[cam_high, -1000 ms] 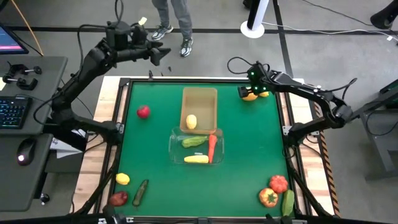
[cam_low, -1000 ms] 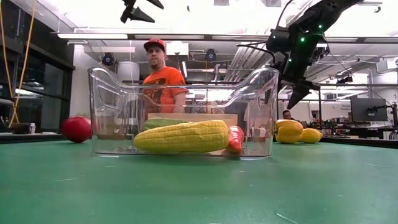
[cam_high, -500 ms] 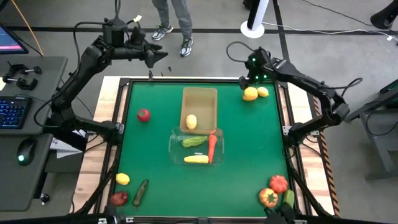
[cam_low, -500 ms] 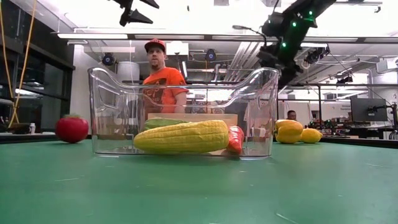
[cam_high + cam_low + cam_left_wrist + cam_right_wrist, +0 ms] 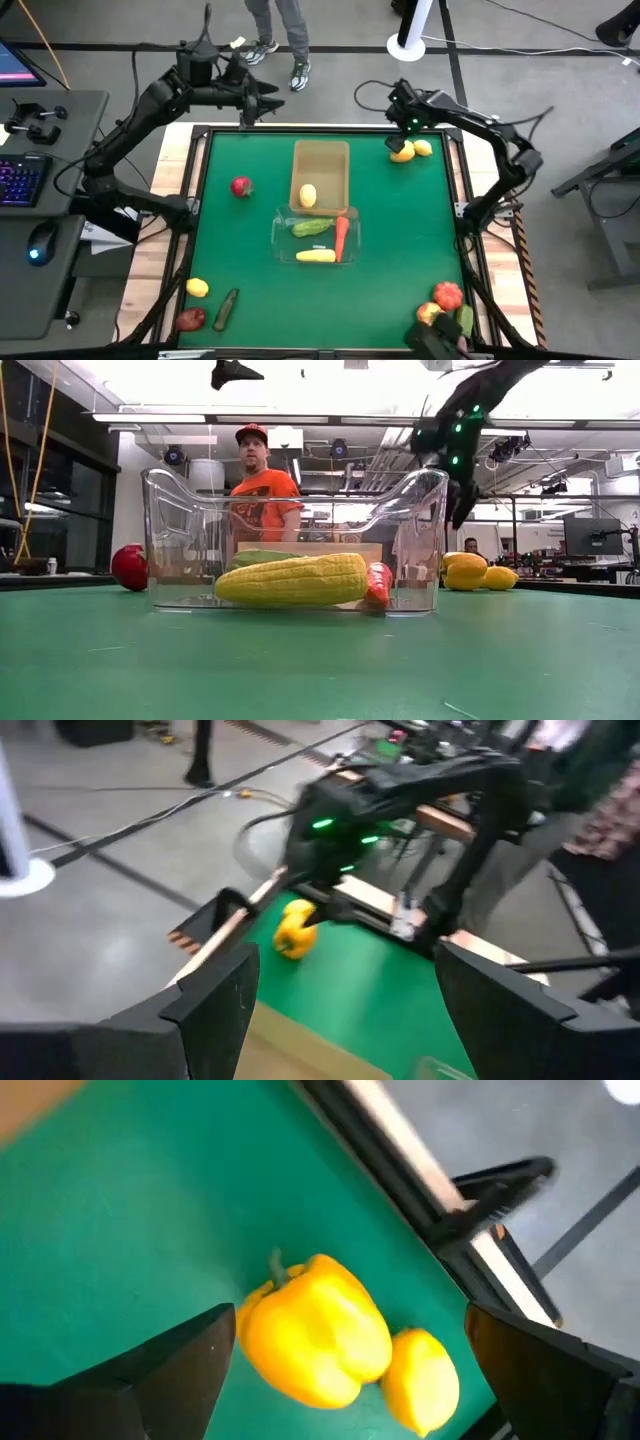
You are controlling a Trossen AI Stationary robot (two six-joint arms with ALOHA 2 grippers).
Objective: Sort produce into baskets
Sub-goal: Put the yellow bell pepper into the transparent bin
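A yellow pepper (image 5: 402, 152) and a lemon (image 5: 423, 148) lie side by side on the green mat at the far right. My right gripper (image 5: 398, 100) hangs open above the far edge, just beyond them, and its wrist view looks down on the pepper (image 5: 315, 1330). My left gripper (image 5: 270, 103) is open and empty, high over the far edge left of the tan basket (image 5: 322, 152). That basket holds a lemon (image 5: 308, 195). The clear basket (image 5: 280, 238) holds a cucumber, a carrot and a corn cob (image 5: 292, 580). A red apple (image 5: 241, 186) lies on the mat left of the tan basket.
At the near left lie a lemon (image 5: 198, 288), a dark cucumber (image 5: 226, 308) and a red piece (image 5: 190, 319). At the near right are a tomato (image 5: 448, 294), an orange pepper (image 5: 430, 313) and a cucumber (image 5: 462, 322). A person (image 5: 262, 480) stands beyond the far edge.
My right gripper has drawn back toward the far edge; the pepper and lemon stay on the mat. The red apple has rolled a little toward the table's right. My left gripper has shifted slightly right.
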